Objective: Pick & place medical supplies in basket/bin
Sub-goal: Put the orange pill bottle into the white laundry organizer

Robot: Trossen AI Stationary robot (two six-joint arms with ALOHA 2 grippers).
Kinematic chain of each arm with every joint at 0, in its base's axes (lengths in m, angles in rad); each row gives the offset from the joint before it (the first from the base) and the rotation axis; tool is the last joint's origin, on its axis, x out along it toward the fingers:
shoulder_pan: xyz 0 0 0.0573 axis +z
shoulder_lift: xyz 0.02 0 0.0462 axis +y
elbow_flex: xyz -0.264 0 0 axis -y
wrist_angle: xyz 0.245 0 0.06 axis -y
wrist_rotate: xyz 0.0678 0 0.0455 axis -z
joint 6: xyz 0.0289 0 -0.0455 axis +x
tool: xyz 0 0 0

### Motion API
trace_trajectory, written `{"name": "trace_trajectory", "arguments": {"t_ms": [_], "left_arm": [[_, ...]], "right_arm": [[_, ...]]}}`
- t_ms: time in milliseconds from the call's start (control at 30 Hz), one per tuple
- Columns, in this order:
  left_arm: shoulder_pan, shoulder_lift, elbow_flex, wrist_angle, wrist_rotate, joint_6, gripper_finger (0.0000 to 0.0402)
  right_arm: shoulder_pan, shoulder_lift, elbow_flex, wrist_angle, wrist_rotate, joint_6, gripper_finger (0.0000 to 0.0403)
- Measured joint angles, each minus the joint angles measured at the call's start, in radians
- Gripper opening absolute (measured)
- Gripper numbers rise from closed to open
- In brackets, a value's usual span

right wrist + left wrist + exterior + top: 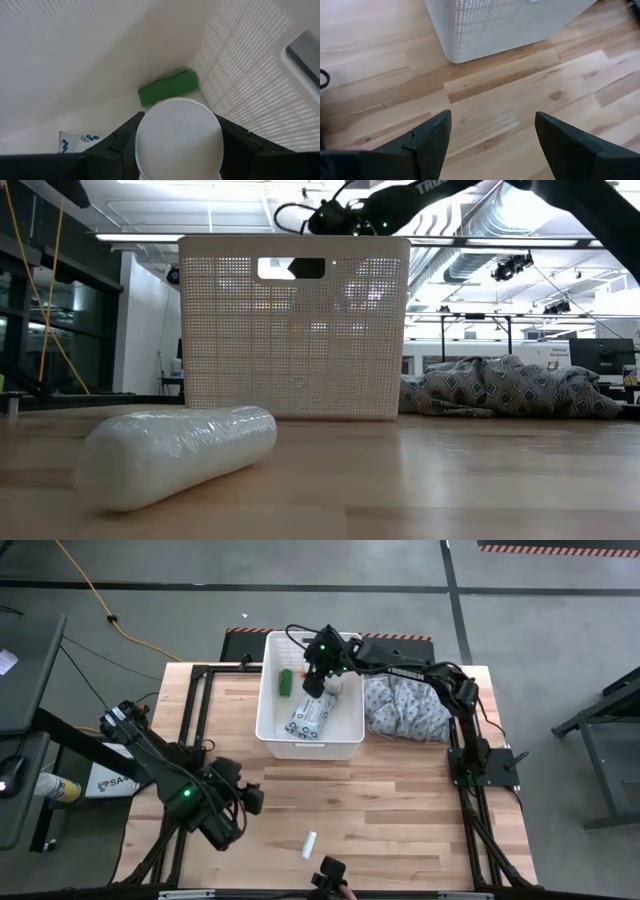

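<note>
The white lattice bin (345, 730) stands at the table's far middle. In it lie a green cylinder (167, 87), also in the high view (285, 682), and the white and blue wipes packet (308, 718). My right gripper (315, 683) reaches down into the bin, shut on an orange bottle with a white cap (179, 135). A small white tube (310, 844) lies on its side on the table near the front edge and fills the low view's foreground (180, 455). My left gripper (492, 140) is open and empty over bare wood at the near left (250, 798). My right gripper pinches the white-capped orange bottle between its two fingers (120, 145), one on each of two opposite sides (142, 142). The fingers point down into the bin from above. The bottle's round end faces the wrist camera, and it hangs over the bin floor near the green cylinder.
A crumpled grey patterned cloth (405, 708) lies against the bin's right side, also seen in the low view (510, 395). Bare wood spreads between the bin's near wall (495, 25) and the front edge. A black frame runs along the table's sides.
</note>
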Motion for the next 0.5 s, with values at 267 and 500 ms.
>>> {"name": "trace_trajectory", "arguments": {"t_ms": [267,500], "left_arm": [[0.012,0.0,0.0,0.003,0.039,0.017,0.0319],[0.012,0.0,0.0,0.004,0.039,0.017,0.0319]], "right_arm": [[-0.001,0.012,0.0,-0.006,-0.003,0.0,0.0186],[0.002,0.012,0.0,-0.049,-0.029,-0.001,0.0186]]}}
